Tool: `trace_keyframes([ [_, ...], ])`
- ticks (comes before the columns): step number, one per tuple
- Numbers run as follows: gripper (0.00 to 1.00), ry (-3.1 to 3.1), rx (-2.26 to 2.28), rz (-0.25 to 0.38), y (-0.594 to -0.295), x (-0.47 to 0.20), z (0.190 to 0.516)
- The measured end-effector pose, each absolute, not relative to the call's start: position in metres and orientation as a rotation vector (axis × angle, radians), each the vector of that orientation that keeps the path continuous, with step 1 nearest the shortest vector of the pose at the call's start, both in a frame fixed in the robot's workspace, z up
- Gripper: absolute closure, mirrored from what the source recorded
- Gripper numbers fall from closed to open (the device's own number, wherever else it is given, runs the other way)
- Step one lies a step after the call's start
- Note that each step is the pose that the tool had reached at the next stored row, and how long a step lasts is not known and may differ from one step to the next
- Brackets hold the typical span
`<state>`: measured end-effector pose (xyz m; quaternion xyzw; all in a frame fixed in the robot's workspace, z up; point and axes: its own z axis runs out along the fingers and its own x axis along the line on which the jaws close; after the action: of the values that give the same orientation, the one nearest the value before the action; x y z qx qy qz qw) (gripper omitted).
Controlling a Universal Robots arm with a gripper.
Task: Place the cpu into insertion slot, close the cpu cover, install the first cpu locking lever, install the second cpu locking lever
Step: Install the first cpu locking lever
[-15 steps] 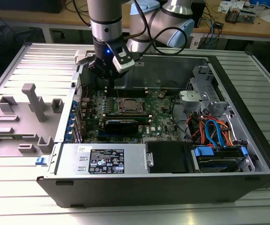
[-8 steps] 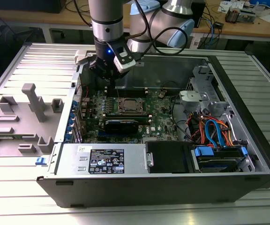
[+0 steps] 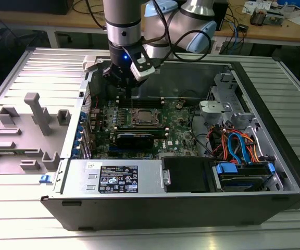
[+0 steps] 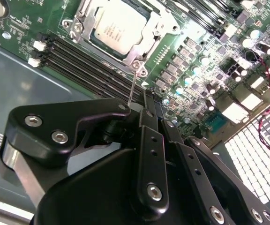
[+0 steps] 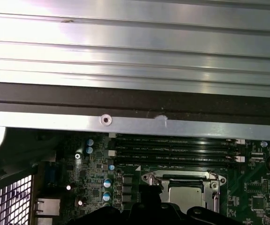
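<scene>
Second wrist view, cpu (image 4: 118, 28) in cpu cover (image 4: 157, 27), partly cropped

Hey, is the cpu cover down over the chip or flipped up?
Down: in the second wrist view the cpu cover lies flat around the cpu, framing its silver top.

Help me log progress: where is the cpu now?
In the exterior view the cpu lies inside the cpu cover on the board, beside the memory slots, close to the gripper.
</scene>
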<state>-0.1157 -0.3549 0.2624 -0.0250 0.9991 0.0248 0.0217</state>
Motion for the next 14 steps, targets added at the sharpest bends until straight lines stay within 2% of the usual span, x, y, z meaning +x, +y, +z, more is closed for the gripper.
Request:
trace_keyframes([
  [14,0.89,3.096,-0.078,0.077,-0.3549,-0.1074,0.2625],
])
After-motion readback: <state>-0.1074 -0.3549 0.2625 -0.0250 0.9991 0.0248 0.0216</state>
